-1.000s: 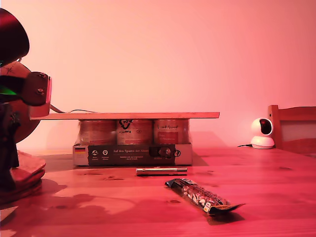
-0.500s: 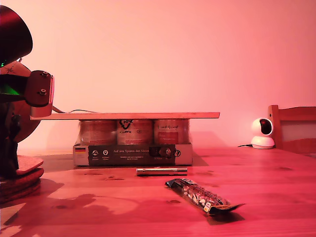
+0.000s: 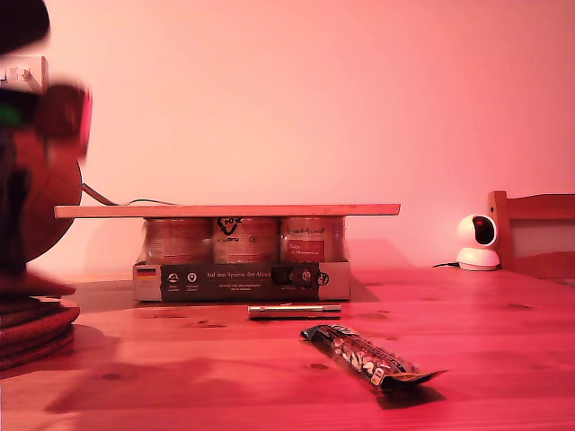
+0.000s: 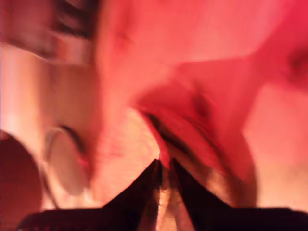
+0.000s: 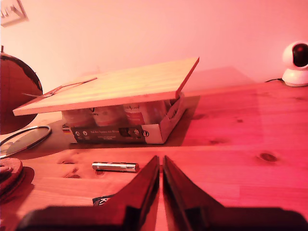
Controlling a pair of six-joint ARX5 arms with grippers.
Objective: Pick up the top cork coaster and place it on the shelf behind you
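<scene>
Coasters: a stack (image 3: pixel 31 328) is sitting at the counter's (image 3: pixel 467 359) edge on the exterior view's left.
First gripper: my first gripper (image 4: pixel 163 166) is blurring; its jaws are nearly closed, hold unclear.
Shelf: the shelf (image 3: pixel 225 210) is resting on the jar pack (image 3: pixel 241 260).
Second gripper: my second gripper (image 5: pixel 160 163) is hovering with jaws together, holding nothing.

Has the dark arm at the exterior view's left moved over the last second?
Yes. The blurred dark arm has risen: its block sat level with the long pale wooden shelf edge, and is now well above it.
</scene>
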